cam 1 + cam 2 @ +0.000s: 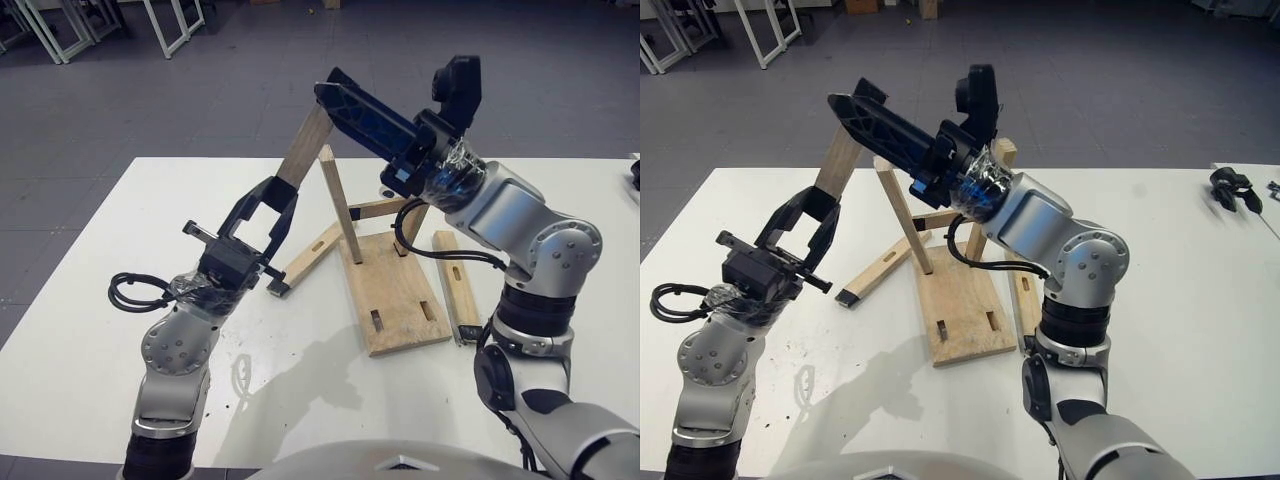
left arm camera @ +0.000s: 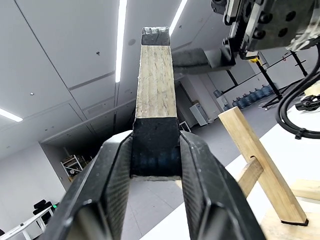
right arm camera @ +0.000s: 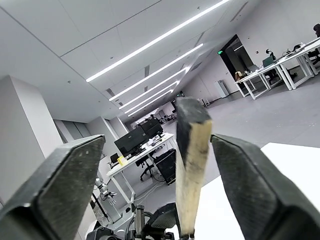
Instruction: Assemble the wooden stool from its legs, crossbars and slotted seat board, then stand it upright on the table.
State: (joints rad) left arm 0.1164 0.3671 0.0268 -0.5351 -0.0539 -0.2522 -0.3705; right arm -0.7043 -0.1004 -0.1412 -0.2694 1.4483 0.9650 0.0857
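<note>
Left end effector (image 1: 277, 192): closed on the lower black end of the held leg (image 1: 305, 145), one finger on each side face, in the air above the desk (image 1: 120, 220)
Right end effector (image 1: 325, 82): wide open, its two long fingers on either side of the top black end of the held leg; the right wrist view shows a gap on both sides, so it appears not to touch the wood
Held leg: tilted, top end highest and leaning toward the right arm, well above the other parts
Standing leg (image 1: 340, 205): just beside the held leg, tilted, its foot on the seat (image 1: 400, 300); the crossbar (image 1: 375, 208) passes through its slot
Second leg (image 1: 1006, 152): at the other end of the crossbar, partly hidden behind the right arm
Seat: flat on the desk, slots facing up
Loose legs: one (image 1: 310, 258) on the desk left of the seat, one (image 1: 455, 285) along its right edge
Step, as I judge: handing the leg over, or steadying it with both arms; the stool is far from complete
Risk 1: if the left opens before the right has closed, the leg may fall on the standing frame and knock it over
Risk 2: the right fingers are not centred on the leg, so closing may push it sideways and twist it in the left grip
Risk 3: the frame looks loose, so a touch from either arm may pull the crossbar out
</note>
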